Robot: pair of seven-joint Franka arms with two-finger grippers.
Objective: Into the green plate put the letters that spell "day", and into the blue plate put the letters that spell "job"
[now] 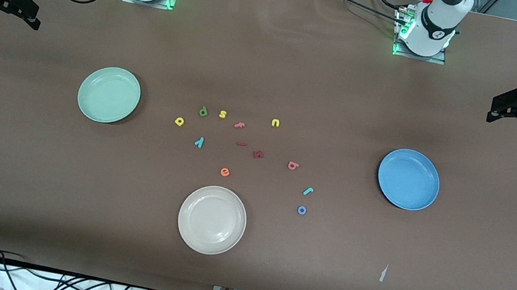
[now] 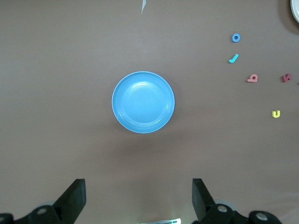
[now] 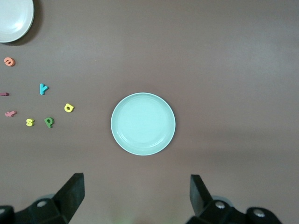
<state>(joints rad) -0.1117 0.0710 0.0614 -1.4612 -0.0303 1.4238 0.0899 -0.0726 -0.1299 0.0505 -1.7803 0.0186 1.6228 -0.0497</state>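
Note:
The green plate (image 1: pixel 109 95) (image 3: pixel 143 123) lies toward the right arm's end, the blue plate (image 1: pixel 408 179) (image 2: pixel 143 101) toward the left arm's end. Between them lie the green d (image 1: pixel 203 112) (image 3: pixel 49 122), yellow a (image 1: pixel 179 121) (image 3: pixel 69 108) and teal y (image 1: pixel 199 142) (image 3: pixel 43 88). Closer to the blue plate are the salmon b (image 1: pixel 292 165) (image 2: pixel 252 78), teal j (image 1: pixel 308 191) (image 2: pixel 233 58) and blue o (image 1: pixel 302 210) (image 2: pixel 236 37). My right gripper (image 3: pixel 137 193) hangs open high up beside the green plate. My left gripper (image 2: pixel 138 196) hangs open high up beside the blue plate. Neither holds anything.
A cream-white plate (image 1: pixel 212 219) sits nearer the front camera than the letters. Other letters lie among them: yellow s (image 1: pixel 222 114), yellow u (image 1: pixel 275 123), pink f (image 1: pixel 239 124), orange e (image 1: pixel 225 172) and two dark red pieces (image 1: pixel 258 154). A paper scrap (image 1: pixel 383 273) lies near the front edge.

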